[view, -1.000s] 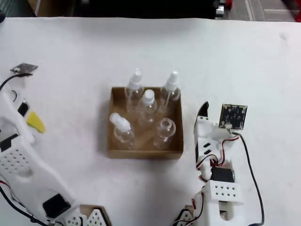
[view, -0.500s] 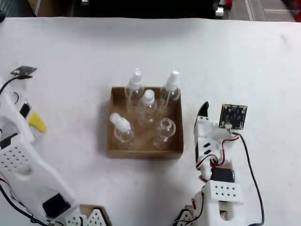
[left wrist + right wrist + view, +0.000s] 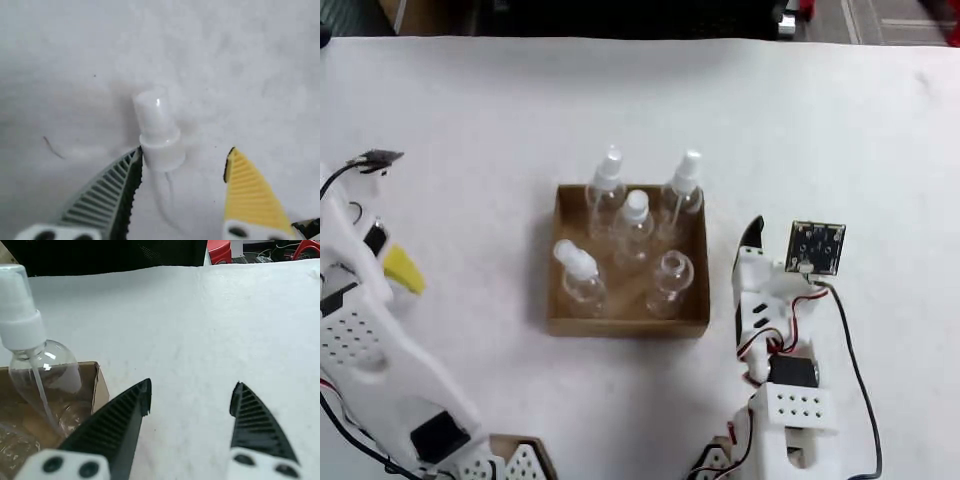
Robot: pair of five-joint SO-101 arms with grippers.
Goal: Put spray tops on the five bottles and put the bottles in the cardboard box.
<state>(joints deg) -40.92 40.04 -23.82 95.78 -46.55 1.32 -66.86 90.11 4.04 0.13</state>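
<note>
A cardboard box [image 3: 556, 322] in the middle of the table holds several clear bottles. Three stand capped at the back [image 3: 607, 188] [image 3: 685, 186] [image 3: 635, 222], and a capped one [image 3: 578, 275] tilts at the front left. The front right bottle [image 3: 670, 272] has a bare neck. A loose white spray top [image 3: 157, 132] rests on the table between the fingers of my open left gripper [image 3: 185, 155], against the grey fingertip. My left arm's yellow finger [image 3: 402, 272] is far left of the box. My right gripper [image 3: 191, 387] stands open just right of the box, beside a capped bottle [image 3: 35, 355].
The white table runs wide behind and beside the box. The box wall [image 3: 99, 385] lies close to my right gripper's inner finger. A camera board [image 3: 816, 246] and cables sit on the right arm. Dark floor lies beyond the far table edge.
My left arm has shifted slightly, its yellow finger moving a little toward the near edge and right. The right arm and the box have not moved.
</note>
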